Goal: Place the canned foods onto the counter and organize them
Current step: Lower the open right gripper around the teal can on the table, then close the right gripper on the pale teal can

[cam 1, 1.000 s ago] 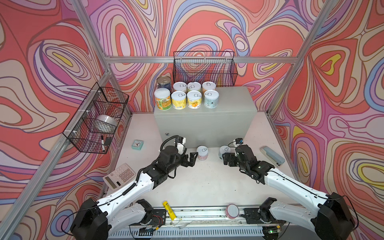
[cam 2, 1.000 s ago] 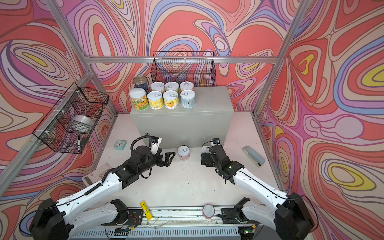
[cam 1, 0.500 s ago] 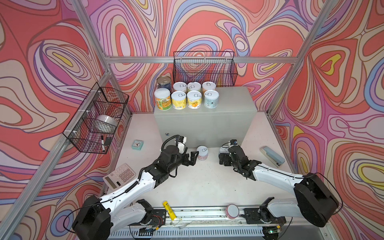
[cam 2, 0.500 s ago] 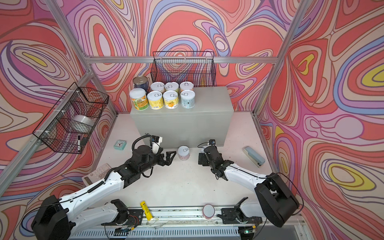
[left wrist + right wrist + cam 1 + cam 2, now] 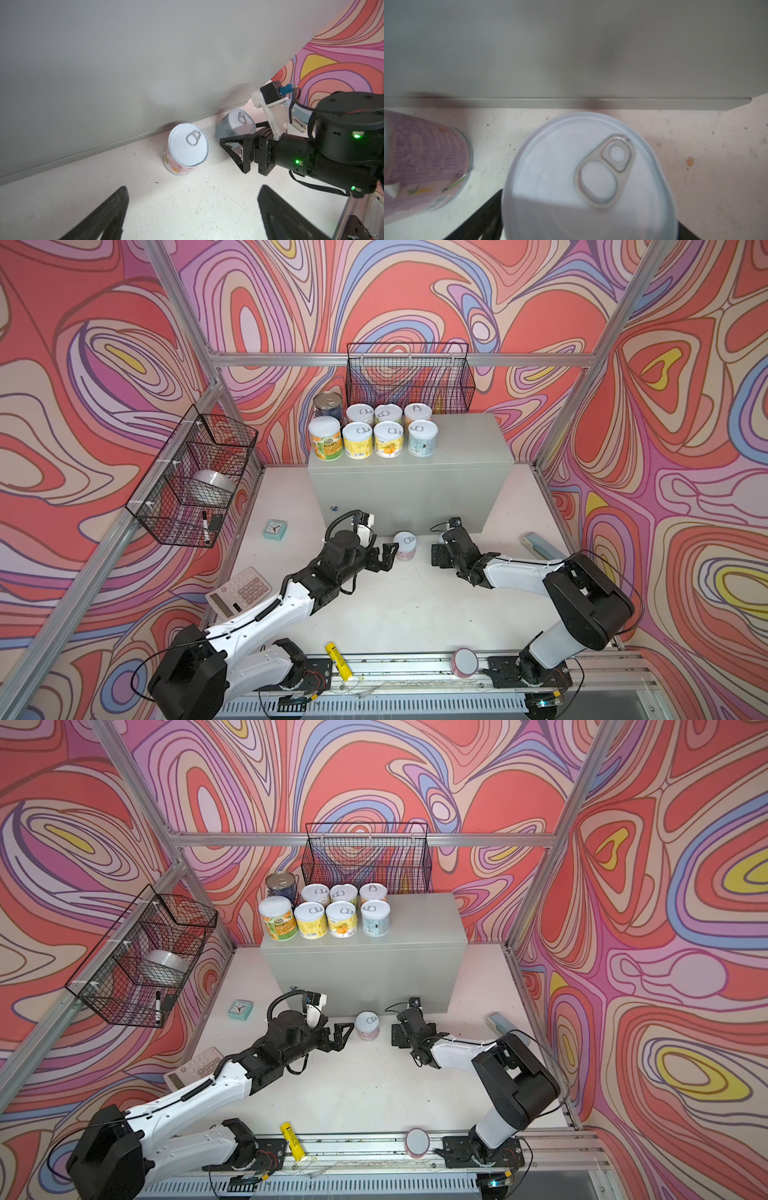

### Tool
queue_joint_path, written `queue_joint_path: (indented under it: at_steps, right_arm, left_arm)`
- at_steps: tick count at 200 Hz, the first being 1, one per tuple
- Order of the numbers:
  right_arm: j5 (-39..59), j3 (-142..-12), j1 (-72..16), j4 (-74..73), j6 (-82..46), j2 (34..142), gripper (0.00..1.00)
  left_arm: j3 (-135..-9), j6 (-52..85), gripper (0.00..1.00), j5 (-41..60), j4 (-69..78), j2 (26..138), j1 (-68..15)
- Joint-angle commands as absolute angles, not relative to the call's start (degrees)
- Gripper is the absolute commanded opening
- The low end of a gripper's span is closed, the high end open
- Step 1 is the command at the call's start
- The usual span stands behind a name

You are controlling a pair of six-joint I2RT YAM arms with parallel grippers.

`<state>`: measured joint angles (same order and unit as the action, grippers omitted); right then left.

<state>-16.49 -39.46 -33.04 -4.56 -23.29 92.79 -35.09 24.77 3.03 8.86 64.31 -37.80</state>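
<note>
Canned foods (image 5: 388,439), ten in count. Eight stand upright in two rows on the left side of the counter (image 5: 465,439), on its flat top; a bare-metal-topped can (image 5: 328,404) takes the back corner.

Two stand lid-up on the white table (image 5: 395,614), close against the counter's front: a pink-labelled can (image 5: 404,545) and, just beside it, a blue-grey-labelled can (image 5: 236,122).

Left gripper (image 5: 388,558): jaws spread wide, empty, pointed at the pink-labelled can, near it but apart.

Right gripper (image 5: 438,549): jaws spread wide to either side of the blue-grey-labelled can, whose pull-tab lid fills the right wrist view. Contact cannot be told.

Also on the table: calculator (image 5: 239,593), teal clock (image 5: 274,529), yellow tube (image 5: 338,659).
</note>
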Motion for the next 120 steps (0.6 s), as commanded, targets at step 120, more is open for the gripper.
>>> queue_joint_path:
  at_steps: [120]
  right_arm:
    - [-21.46, -41.21, -32.91, -12.87, -23.08, 100.47, 0.94]
  left_arm:
    - [-36.05, 25.16, 0.98, 3.17, 8.70, 65.76, -37.45]
